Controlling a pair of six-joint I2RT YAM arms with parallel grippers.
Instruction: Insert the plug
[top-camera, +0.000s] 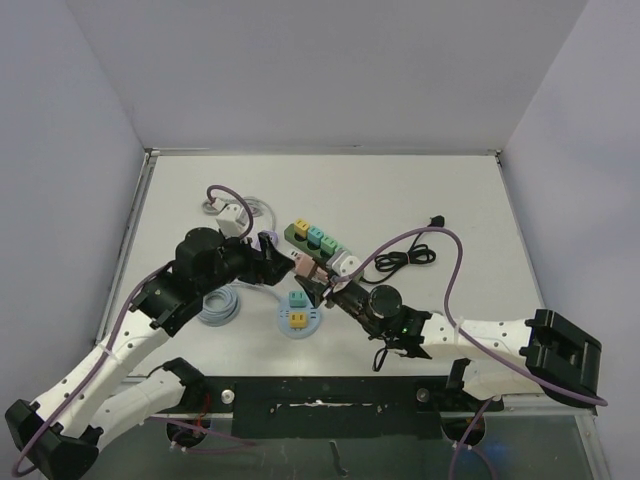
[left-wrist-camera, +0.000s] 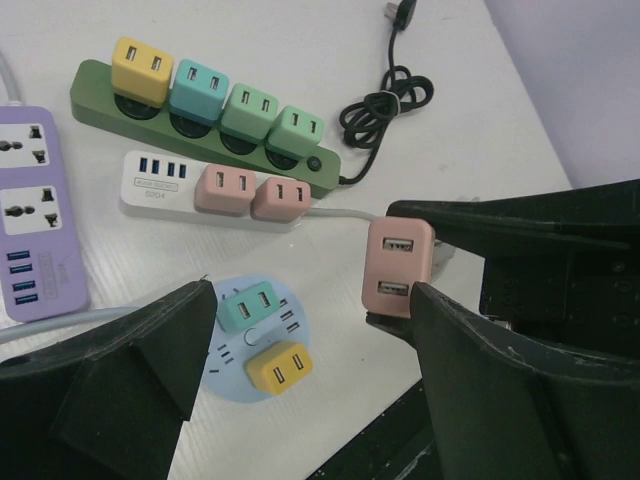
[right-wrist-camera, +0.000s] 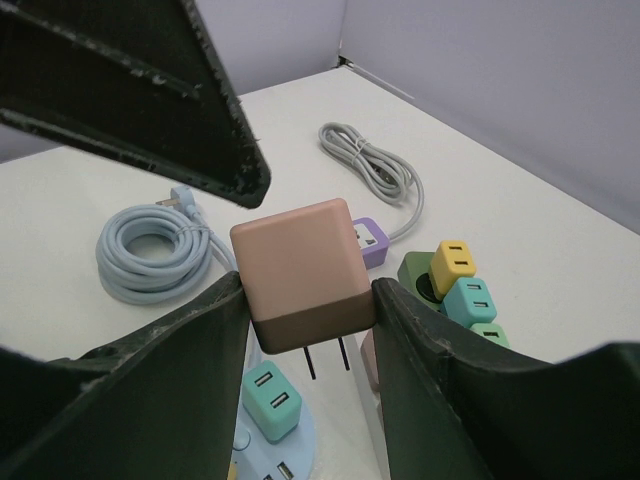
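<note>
Now right fingers (right-wrist-camera: 190, 350) pinching plug (right-wrist-camera: 300, 270) by its sides, prongs pointing down. Plug hanging raised off desk (top-camera: 440, 200), near round blue socket (left-wrist-camera: 225, 375) and white strip (left-wrist-camera: 135, 195). Left fingers (left-wrist-camera: 150, 340) standing spread wide, holding nothing, one tip hovering just beside plug; contact unclear.

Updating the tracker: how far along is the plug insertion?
Done: pink plug picked up, prongs down. In hand: right tool clamps it in the air beside the open left tool. Left: seating it in a socket; the round hub has free slots.
</note>
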